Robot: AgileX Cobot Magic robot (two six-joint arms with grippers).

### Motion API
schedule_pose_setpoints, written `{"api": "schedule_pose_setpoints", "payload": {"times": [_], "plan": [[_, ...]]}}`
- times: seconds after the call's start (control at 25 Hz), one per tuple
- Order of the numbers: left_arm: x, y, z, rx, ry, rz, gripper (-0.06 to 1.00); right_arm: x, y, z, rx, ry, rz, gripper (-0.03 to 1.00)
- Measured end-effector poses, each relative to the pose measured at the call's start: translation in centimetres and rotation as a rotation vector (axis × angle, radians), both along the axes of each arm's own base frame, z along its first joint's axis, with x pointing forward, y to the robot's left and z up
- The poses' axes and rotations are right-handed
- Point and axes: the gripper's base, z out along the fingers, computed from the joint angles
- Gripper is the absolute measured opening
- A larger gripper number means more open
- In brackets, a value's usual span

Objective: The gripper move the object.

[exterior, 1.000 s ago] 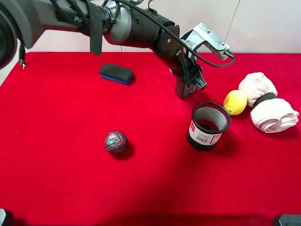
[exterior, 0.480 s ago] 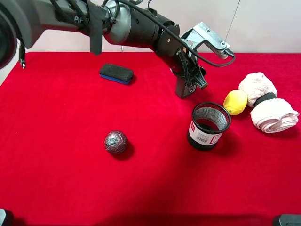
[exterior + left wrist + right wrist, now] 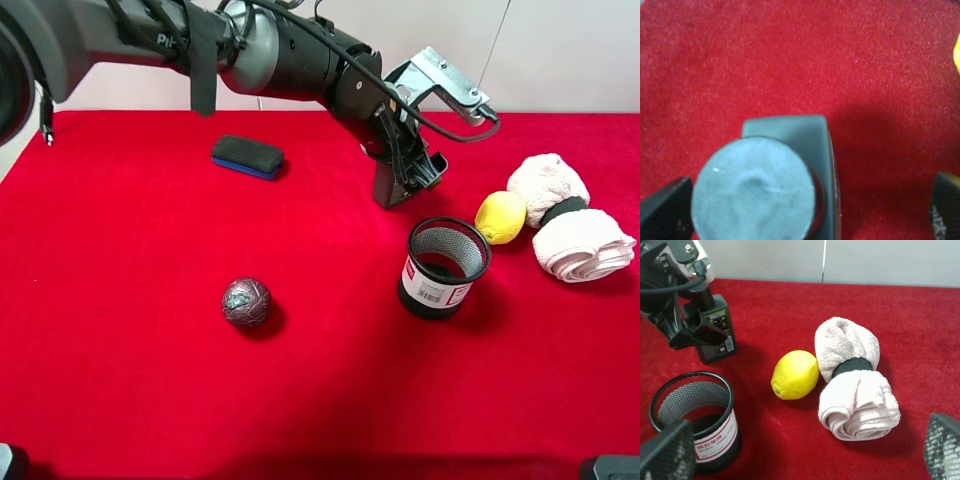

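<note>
- left fingers [image 3: 664, 212] spread wide, one either side of the bottle [image 3: 785, 132]
- bottle stands upright on the red tabletop [image 3: 120, 380], just behind the mesh cup [image 3: 443, 268]
- right fingers [image 3: 665, 452] wide apart too

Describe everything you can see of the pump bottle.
The bottle is small, dark grey, rectangular, seemingly plastic, with a round pump head and a dark printed label. It stands upright on the red cloth, beside the mesh cup, between the fingers of the open left gripper; contact cannot be told.
</note>
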Motion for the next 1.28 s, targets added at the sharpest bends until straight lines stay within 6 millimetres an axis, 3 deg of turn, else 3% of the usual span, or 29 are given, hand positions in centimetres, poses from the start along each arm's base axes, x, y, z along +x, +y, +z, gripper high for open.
{"api": "schedule_pose_setpoints", "payload": {"times": [0.48, 0.88, 1.28], "plan": [[-0.3, 0.5, 3.0, 0.019, -0.036, -0.02, 0.96, 0.0, 0.0, 0.0, 0.0, 0.0, 0.0, 0.69], [-2.4, 3.0, 10.0, 0.074, 0.007, -0.009, 0.96, 0.0, 0.0, 0.0, 0.0, 0.0, 0.0, 0.69], [-5.8, 7.4, 15.6, 0.26, 0.135, 0.007, 0.96, 0.0, 0.0, 0.0, 0.0, 0.0, 0.0, 0.69]]}}
